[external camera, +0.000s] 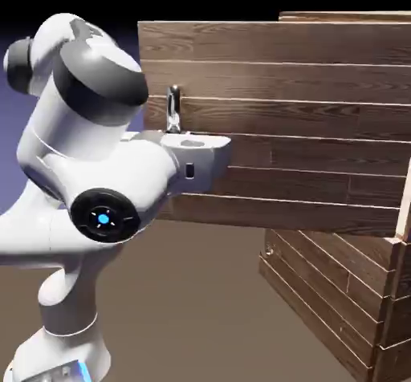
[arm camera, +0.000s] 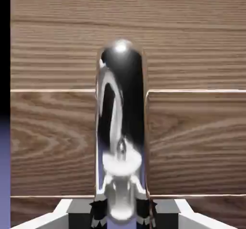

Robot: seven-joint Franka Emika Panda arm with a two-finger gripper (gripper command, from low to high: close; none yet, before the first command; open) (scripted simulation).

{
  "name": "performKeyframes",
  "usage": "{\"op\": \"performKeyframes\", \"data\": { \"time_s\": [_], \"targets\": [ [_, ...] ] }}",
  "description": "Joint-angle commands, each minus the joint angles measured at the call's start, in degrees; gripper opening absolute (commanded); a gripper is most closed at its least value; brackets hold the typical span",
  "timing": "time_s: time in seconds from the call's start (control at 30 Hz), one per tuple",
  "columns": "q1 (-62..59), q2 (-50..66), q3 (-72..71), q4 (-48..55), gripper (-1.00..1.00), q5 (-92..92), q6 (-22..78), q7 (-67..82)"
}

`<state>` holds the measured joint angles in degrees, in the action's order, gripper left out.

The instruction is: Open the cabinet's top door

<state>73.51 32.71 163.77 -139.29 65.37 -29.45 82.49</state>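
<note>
Silver handle (arm camera: 121,127) pinched in tool (arm camera: 120,213), top door (external camera: 305,123) swung out from cabinet (external camera: 345,300).

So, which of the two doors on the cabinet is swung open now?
The top door, the large upper panel of horizontal planks, stands swung out from the cabinet; the gripper is shut on its silver handle. The shorter lower door appears closed.
</note>
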Motion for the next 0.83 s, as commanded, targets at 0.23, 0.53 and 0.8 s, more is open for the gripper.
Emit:
{"op": "performKeyframes", "data": {
  "time_s": [0.23, 0.53, 0.8],
  "targets": [
    [2.2, -16.6, -1.2, 14.9, -1.00, -10.5, 1.5, 6.2],
    [4.8, -34.1, -3.6, 33.6, -1.00, -18.3, 5.0, 7.6],
    [7.1, -45.9, -5.5, 47.5, 1.00, -21.1, 8.7, 5.2]
  ]
}}
